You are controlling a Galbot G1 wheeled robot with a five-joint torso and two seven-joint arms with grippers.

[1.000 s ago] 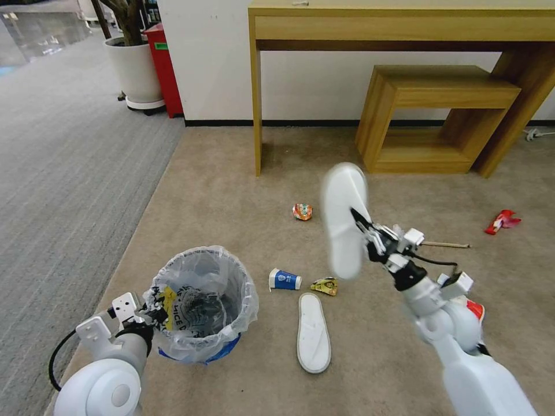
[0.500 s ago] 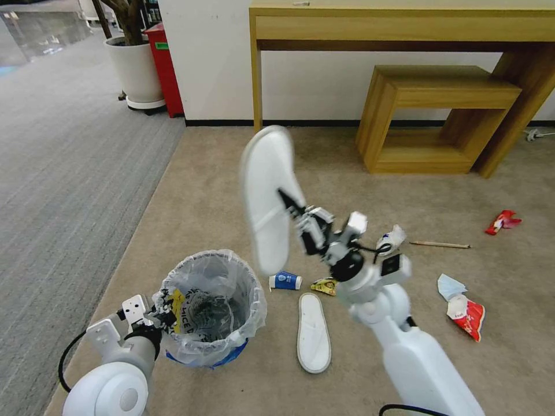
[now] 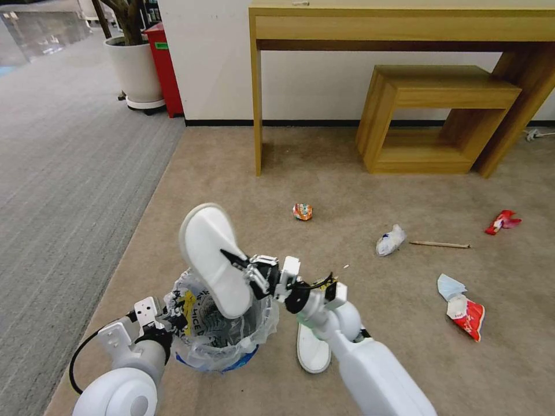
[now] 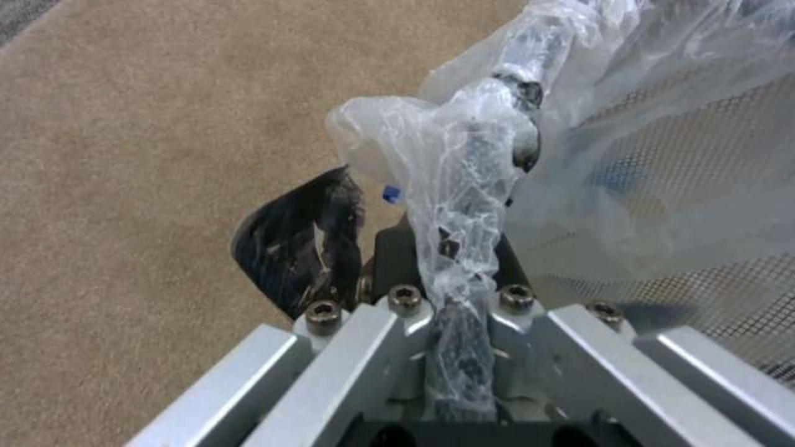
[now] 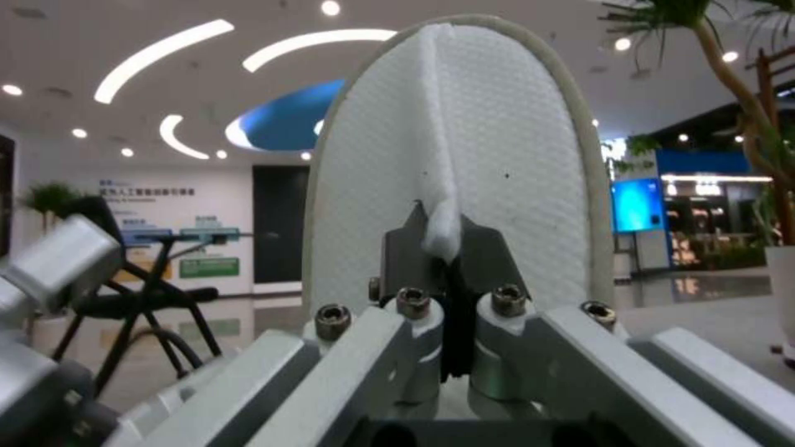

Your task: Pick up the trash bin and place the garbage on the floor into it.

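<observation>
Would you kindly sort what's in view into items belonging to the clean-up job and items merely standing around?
Job: trash bin, held slipper, floor slipper, tissue, red carton, stick.
Bystanders: wooden desk, stool, planter, red box.

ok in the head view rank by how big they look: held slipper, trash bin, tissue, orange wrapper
1. Trash bin and held slipper: look about alike. The slipper is raised nearer the camera, so no firm order.
2. Tissue.
3. Orange wrapper, slightly smaller, though it lies farther off.
</observation>
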